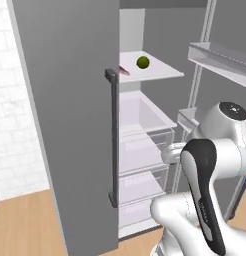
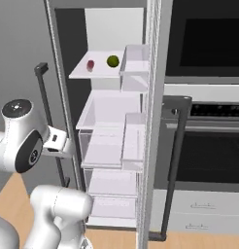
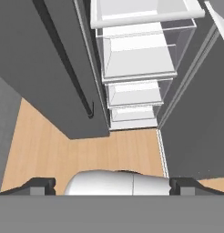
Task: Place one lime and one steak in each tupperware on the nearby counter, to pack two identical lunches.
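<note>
High on the fridge's upper shelf (image 2: 99, 70) sits the lime (image 2: 112, 61), a reddish steak (image 2: 90, 64) just left of it; both lie well above and beyond the jaws, which gape wide and empty, pointing floorward.

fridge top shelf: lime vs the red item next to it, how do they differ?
Colour: the lime is yellow-green, the red item is dark pinkish red.
Size: in the right base view the lime looks larger than the red item.
Place: the lime sits further toward the open side of the shelf; the red item sits nearer the door, whose edge partly hides it in the left base view.
Shared: both rest on that shelf, apart, untouched.
</note>
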